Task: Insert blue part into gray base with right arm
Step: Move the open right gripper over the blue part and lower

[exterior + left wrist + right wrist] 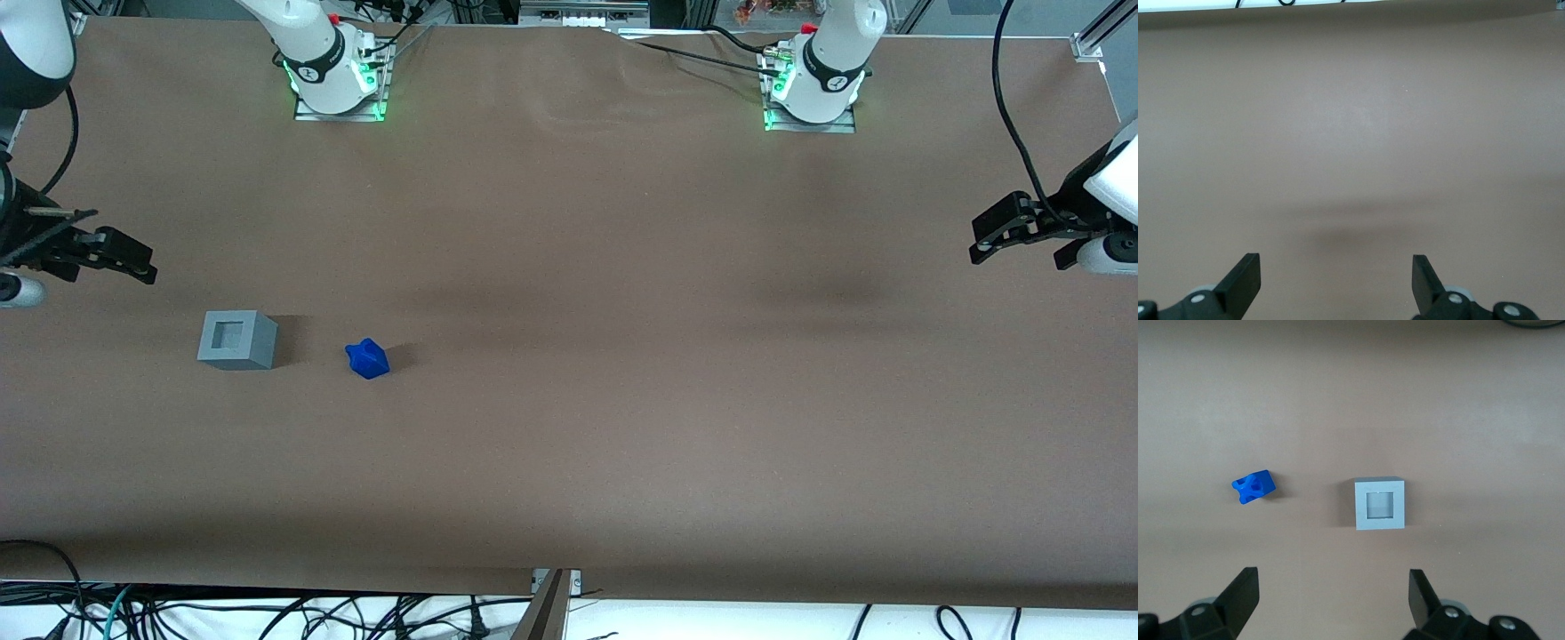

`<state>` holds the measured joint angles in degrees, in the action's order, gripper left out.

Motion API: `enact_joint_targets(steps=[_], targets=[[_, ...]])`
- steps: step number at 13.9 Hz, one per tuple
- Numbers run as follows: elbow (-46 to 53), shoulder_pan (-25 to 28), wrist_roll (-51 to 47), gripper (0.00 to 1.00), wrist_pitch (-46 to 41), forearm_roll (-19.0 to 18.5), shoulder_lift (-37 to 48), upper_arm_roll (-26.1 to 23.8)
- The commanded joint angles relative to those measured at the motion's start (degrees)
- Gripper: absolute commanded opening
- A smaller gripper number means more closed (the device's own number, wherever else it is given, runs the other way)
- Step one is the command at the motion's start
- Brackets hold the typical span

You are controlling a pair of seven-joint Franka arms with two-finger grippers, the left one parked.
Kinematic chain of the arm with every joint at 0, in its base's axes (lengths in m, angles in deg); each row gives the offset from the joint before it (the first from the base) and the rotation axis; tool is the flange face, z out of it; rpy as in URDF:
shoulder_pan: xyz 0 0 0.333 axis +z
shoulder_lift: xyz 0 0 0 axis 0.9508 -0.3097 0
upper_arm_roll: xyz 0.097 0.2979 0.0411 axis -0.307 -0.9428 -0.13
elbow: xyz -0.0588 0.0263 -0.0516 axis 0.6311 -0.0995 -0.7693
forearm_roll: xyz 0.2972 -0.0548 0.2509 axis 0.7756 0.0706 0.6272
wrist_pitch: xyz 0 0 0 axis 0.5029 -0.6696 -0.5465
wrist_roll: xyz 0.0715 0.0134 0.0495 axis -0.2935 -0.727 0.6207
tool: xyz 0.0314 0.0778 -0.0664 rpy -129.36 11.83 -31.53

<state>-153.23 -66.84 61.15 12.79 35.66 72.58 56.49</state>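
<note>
Jaws of gripper (1331,600) spread, above gray base (1379,504).

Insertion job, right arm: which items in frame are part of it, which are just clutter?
Part of the job:
- blue part, loose on the table, apart from the base
- gray base, recess facing up and empty
- right arm's gripper, open, holding nothing, raised at the working arm's end of the table

Just there:
- brown table cover
- cables along the table's near edge
</note>
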Motion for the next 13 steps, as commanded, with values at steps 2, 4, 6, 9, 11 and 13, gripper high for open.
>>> enact_joint_targets(steps=[2, 4, 6, 9, 11, 13], targets=[[0.5, 3.5, 0.1, 0.99, 0.0, -0.5, -2.1, -0.4], [0.3, 5.6, -0.8, 0.99, 0.2, -0.1, -4.1, -0.4], [0.3, 7.6, -0.8, 0.99, 2.2, -0.6, -6.2, -0.4], [0.4, 9.8, -0.8, 0.99, 5.7, -0.2, -10.2, -0.4], [0.4, 10.7, -0.8, 0.99, 7.8, -0.2, -12.6, -0.4], [0.3, 11.9, -0.8, 0.99, 9.8, -0.1, -15.0, -0.4]])
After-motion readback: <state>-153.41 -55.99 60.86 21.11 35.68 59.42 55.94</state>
